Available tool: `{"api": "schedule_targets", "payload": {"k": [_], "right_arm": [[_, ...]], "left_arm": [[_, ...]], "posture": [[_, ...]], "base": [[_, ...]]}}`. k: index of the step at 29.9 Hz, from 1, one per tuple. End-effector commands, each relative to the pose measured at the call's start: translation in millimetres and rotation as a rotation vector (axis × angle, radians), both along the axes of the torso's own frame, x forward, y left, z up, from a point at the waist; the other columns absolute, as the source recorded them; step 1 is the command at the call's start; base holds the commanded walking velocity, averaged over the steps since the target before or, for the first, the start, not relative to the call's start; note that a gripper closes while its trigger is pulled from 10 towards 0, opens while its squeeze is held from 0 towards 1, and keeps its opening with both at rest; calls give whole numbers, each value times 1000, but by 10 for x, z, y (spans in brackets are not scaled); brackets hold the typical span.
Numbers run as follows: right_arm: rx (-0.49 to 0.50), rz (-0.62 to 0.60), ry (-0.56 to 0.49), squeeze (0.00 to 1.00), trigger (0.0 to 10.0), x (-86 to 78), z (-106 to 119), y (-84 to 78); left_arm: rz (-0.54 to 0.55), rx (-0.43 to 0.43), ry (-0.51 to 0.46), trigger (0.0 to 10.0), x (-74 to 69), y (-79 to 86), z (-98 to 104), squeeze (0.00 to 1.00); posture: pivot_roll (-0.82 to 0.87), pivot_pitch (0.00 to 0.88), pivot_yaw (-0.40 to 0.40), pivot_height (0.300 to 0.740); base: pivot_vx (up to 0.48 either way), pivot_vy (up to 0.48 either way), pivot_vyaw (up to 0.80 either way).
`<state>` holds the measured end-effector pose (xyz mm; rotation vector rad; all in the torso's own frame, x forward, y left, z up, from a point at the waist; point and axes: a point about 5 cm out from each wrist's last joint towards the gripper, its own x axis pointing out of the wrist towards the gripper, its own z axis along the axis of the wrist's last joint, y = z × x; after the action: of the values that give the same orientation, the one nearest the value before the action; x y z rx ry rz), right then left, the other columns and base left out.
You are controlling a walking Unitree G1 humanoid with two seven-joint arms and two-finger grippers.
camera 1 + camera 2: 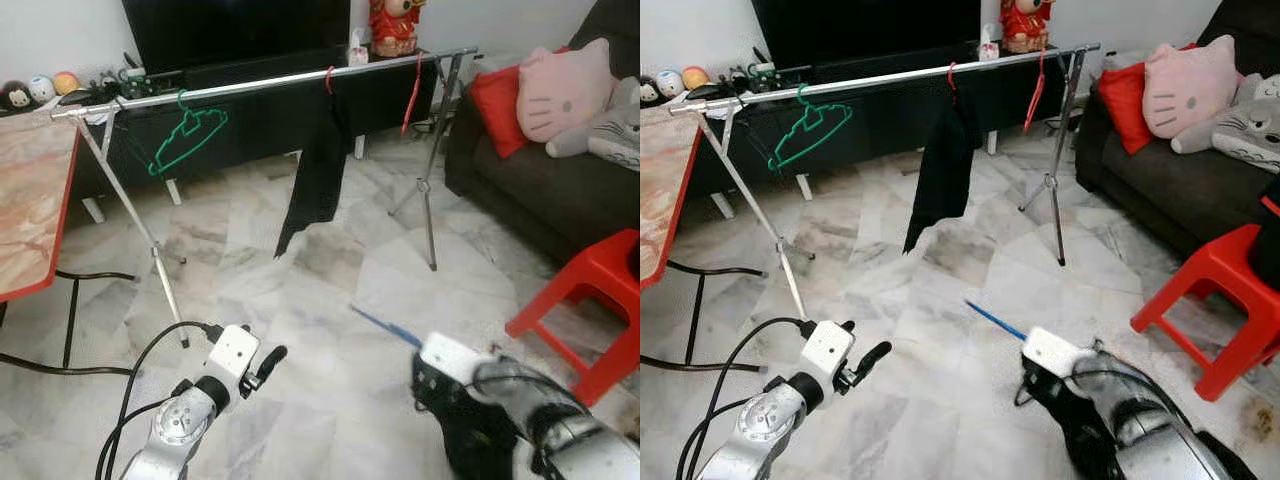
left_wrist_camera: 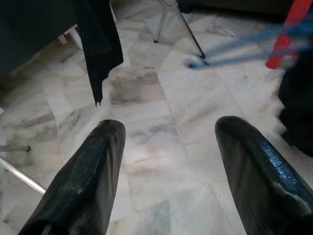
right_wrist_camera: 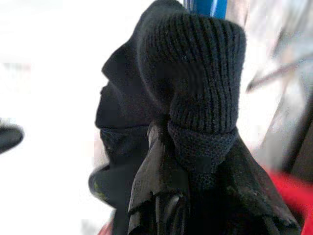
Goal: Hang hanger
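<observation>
Right wrist view: blue hanger (image 3: pixel 205 7) wrapped in a black knit garment (image 3: pixel 195 98), pinched between the right gripper's (image 3: pixel 166 196) closed fingers.

Seen from the head, at about 5 o'clock low in the frame, with the blue hanger's tip (image 1: pixel 385 327) poking out toward 10 o'clock over the marble floor (image 1: pixel 300 330). Left gripper (image 2: pixel 168 161) at 7 o'clock, fingers (image 2: pixel 93 166) spread apart, holding nothing, hovering above the floor. Farther off, at 12 o'clock, a silver clothes rail (image 1: pixel 270 83) on folding legs, carrying a green hanger (image 1: pixel 186 135) near its 9 o'clock end, a dark hanging garment (image 1: pixel 315 175) mid-rail, and a red hanger (image 1: pixel 410 95) toward 2 o'clock. Red stool (image 1: pixel 590 300) at 3 o'clock beside a dark sofa (image 1: pixel 540 190).
</observation>
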<state>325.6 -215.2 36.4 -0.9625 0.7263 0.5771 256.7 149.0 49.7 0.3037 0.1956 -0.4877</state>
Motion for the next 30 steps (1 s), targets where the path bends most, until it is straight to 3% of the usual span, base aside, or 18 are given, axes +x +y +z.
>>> {"api": "schedule_targets", "payload": {"k": [1, 2, 3, 5, 9, 13, 17, 18, 23, 28, 30], "right_arm": [[51, 98, -92, 0, 0, 246, 313, 204], [66, 154, -118, 0, 0, 361, 494, 304], [66, 154, -118, 0, 0, 361, 494, 304], [86, 273, -151, 0, 0, 509, 785, 512], [161, 349, -158, 0, 0, 581, 987, 706], [240, 429, -117, 0, 0, 585, 1094, 870], [251, 446, -104, 0, 0, 585, 1114, 886], [275, 550, -99, 0, 0, 584, 1231, 1080], [306, 623, -108, 0, 0, 583, 1340, 1269], [326, 638, -134, 0, 0, 593, 1408, 1392], [357, 677, -139, 0, 0, 580, 1472, 1527]], "left_arm": [[-10, 16, 32, 10000, -10, 30, -37, 0], [-35, 21, 51, 10000, -33, 10, -62, 0], [-35, 21, 51, 10000, -33, 10, -62, 0], [-48, -8, 71, 10000, -54, -22, -85, 0], [-45, -30, 76, 10000, -57, -44, -80, 0], [-24, -58, 74, 10000, -43, -48, -76, 0], [-23, -63, 76, 10000, -41, -48, -74, 0], [88, -103, 44, 10000, 58, 0, -52, 0], [197, -146, 35, 10000, 126, 44, -45, 0], [215, -114, 48, 10000, 135, 57, -72, 0], [168, -155, 40, 10000, 138, 2, -29, 0]], "posture": [[-135, 0, -1, 740], [-138, 0, -2, 740], [-138, 0, -2, 740], [-141, 0, -5, 740], [-140, 0, -6, 740], [-139, 0, -7, 740], [-139, 0, -7, 740], [-137, 0, -13, 740], [-133, 0, -17, 740], [-126, 0, -20, 740], [-123, 0, -21, 740]], "base": [[0, 0, 0], [0, 0, 0], [0, 0, 0], [0, 0, 0], [0, 0, 0], [0, 0, 0], [0, 0, 0], [0, 0, 0], [0, 0, 0], [0, 0, 0], [0, 0, 0]]}}
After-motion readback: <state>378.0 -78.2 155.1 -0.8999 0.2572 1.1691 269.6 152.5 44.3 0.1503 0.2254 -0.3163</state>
